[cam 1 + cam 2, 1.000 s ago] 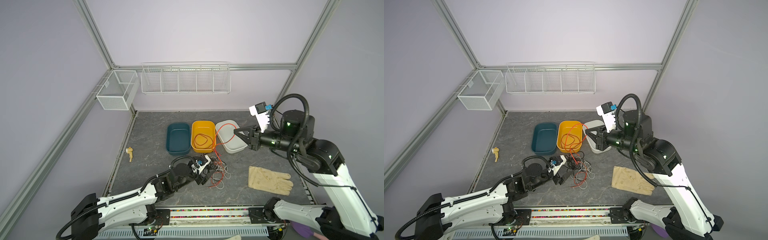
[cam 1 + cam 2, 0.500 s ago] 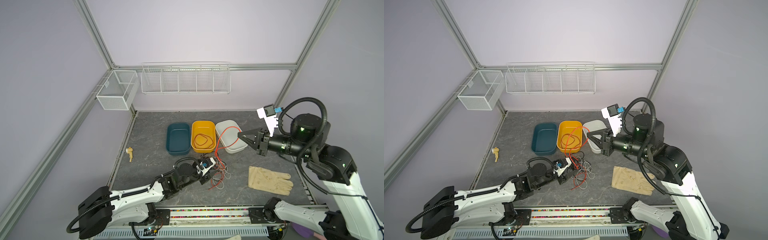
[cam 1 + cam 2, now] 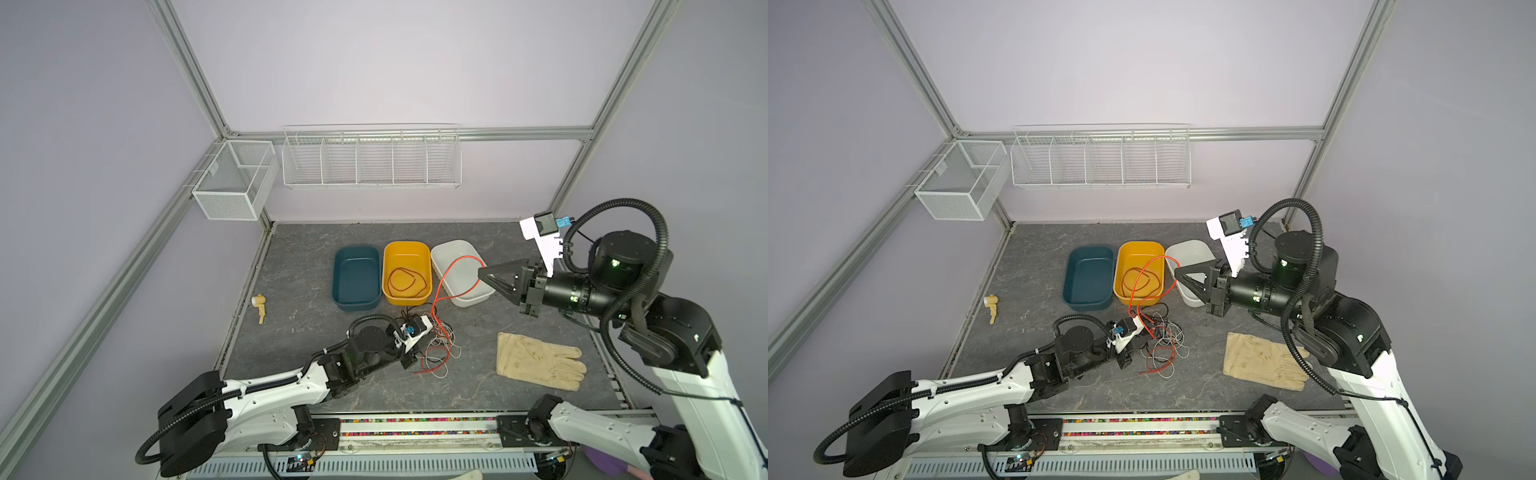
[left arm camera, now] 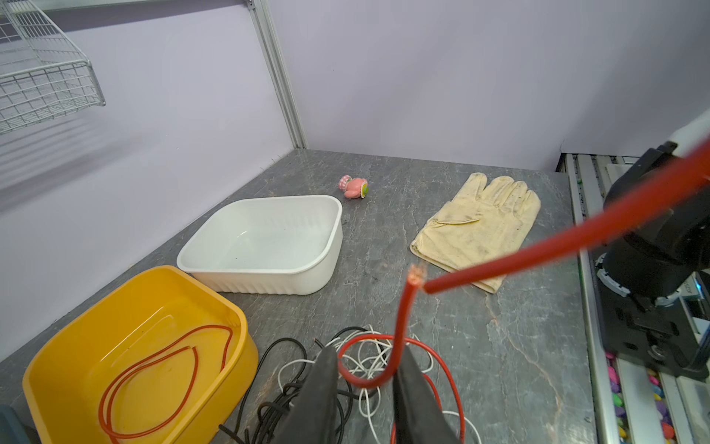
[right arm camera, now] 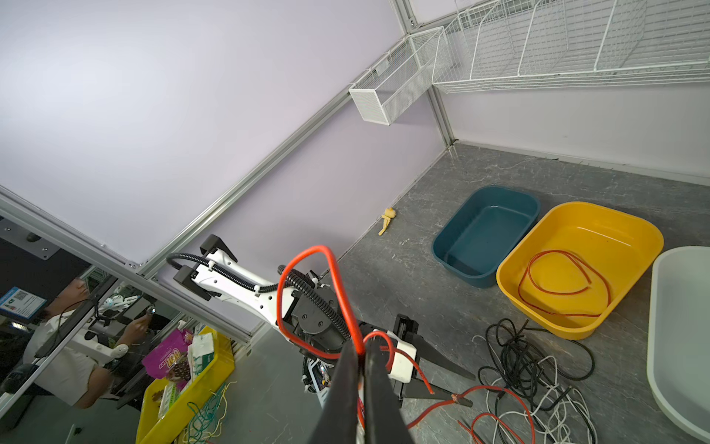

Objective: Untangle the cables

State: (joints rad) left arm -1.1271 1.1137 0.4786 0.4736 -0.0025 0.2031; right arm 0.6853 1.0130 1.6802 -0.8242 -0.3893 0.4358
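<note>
Cables [image 3: 438, 347]: the black, white and red tangle lies on the desk [image 3: 303, 266] in front of the yellow bin [image 3: 405, 249]. The right end effector [image 3: 481, 274], clamped tight on one red cable [image 5: 311, 250], holds it arched above the heap. The left end effector [image 4: 367, 361] has just narrowed from wide around a red bend, with a gap still showing between its jaws. Once that bend is pinned, the strand can probably be drawn free.

Red cable [image 5: 312, 250] hidden between right tool's [image 5: 361, 346] tips, seemingly pinched.

Grey tabletop [image 3: 316, 257]; teal bin [image 3: 356, 305], yellow bin [image 3: 406, 300], white bin [image 3: 471, 299] in row; cables [image 5: 516, 359] heaped; glove [image 3: 536, 361]; yellow toy [image 3: 259, 306].
</note>
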